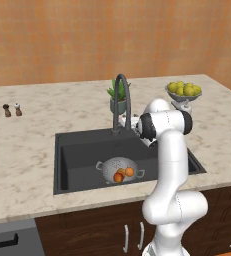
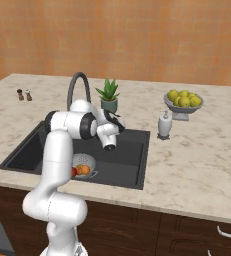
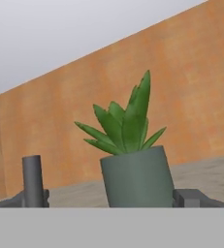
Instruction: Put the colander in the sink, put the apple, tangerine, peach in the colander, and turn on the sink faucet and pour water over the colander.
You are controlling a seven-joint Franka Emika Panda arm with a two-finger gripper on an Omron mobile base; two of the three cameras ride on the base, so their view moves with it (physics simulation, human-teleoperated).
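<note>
claw (image 2: 121,121): up over back of sink, near faucet base & plant pot; fingers wide apart, nothing between them
claw tips: in hand view one tip (image 3: 193,198) shows at lower right, just beside the pot
sink (image 1: 77,145): dark basin set in marble counter (image 1: 32,145)
colander (image 1: 116,167): sits on sink floor, front-centre part of basin, upright
fruit in colander: peach (image 1: 118,177) & tangerine (image 1: 129,172) touching each other at its front; in right base view apple (image 2: 74,172) shows red at colander's left edge, partly hid by arm
faucet (image 1: 121,102): tall dark gooseneck at back rim of sink, spout arched toward basin; its short handle at left in hand view
plant (image 3: 133,164): spiky green in grey pot, on counter just behind faucet
lemon bowl (image 2: 183,102): on counter, right of sink, well apart from it
soap dispenser (image 2: 164,125): on counter between sink & lemon bowl
salt & pepper (image 1: 12,110): pair far left on counter
</note>
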